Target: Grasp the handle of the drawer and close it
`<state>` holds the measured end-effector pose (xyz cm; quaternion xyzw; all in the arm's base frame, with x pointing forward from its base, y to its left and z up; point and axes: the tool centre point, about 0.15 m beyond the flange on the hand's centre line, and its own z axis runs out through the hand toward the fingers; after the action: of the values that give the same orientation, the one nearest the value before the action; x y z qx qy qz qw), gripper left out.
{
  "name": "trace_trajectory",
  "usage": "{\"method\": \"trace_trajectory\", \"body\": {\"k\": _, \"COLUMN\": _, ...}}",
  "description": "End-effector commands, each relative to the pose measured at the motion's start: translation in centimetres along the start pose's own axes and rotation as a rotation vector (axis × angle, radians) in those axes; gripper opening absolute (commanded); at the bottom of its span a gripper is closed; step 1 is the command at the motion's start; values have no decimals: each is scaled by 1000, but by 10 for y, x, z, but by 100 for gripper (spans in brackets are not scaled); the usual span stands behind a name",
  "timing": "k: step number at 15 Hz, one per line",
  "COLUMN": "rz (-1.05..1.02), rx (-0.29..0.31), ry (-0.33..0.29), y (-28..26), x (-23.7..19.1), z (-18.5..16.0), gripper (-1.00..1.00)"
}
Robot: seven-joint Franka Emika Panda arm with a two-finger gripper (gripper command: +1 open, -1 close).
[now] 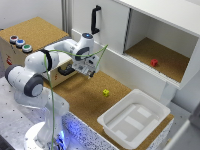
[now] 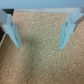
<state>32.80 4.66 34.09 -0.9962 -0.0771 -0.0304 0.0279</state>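
Cork covers most of what I can see from here: the table point(image 1: 85, 97), the top of the box point(image 1: 35, 31) and the floor of the white cabinet point(image 1: 150, 30). My arm's white links block a good part of the drawer point(image 1: 61, 69), so from the exterior view I only get a slice of its light-brown front just beside the box, on the side toward the cabinet. The handle point(image 1: 65, 71) shows as a short black bar, partly cut off by the wrist; its long axis runs level along the drawer front, and that front faces out over the table. How far the drawer stands out I cannot tell with the arm in the way. The tool point(image 1: 90, 74) hangs just beside the handle, over the table, and whether it touches the handle is hidden. In the wrist view its two pale blue fingers point(image 2: 12, 31) stand wide apart with nothing but cork between them. Three coloured buttons point(image 1: 20, 43) sit in a row along one edge of the box top. Beyond the tool, a small yellow block point(image 1: 106, 92) lies on the table, and a red block point(image 1: 154, 62) sits inside the cabinet; both are too blurred for detail.
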Motion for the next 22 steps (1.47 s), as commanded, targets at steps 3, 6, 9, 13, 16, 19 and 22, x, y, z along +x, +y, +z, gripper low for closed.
{"method": "trace_trajectory", "body": {"k": 3, "rz": 70, "rx": -3, "ry": 64, "y": -38, "x": 5, "z": 28, "gripper": -100}}
{"method": "trace_trajectory", "body": {"k": 6, "rz": 65, "rx": 7, "ry": 76, "y": -51, "x": 10, "z": 33, "gripper": -100}}
{"method": "trace_trajectory", "body": {"k": 9, "rz": 35, "rx": 7, "ry": 91, "y": -71, "x": 14, "z": 32, "gripper": -100}}
{"method": "trace_trajectory", "body": {"k": 13, "rz": -14, "rx": -1, "ry": 106, "y": -100, "x": 16, "z": 25, "gripper": -100}}
{"method": "trace_trajectory", "body": {"k": 16, "rz": -72, "rx": 12, "ry": 103, "y": -128, "x": 13, "z": 27, "gripper": -100}}
{"method": "trace_trajectory", "body": {"k": 19, "rz": -114, "rx": 21, "ry": 108, "y": -151, "x": 12, "z": 26, "gripper": -100}}
{"method": "trace_trajectory", "body": {"k": 22, "rz": -152, "rx": 39, "ry": 112, "y": -170, "x": 15, "z": 24, "gripper": -100}}
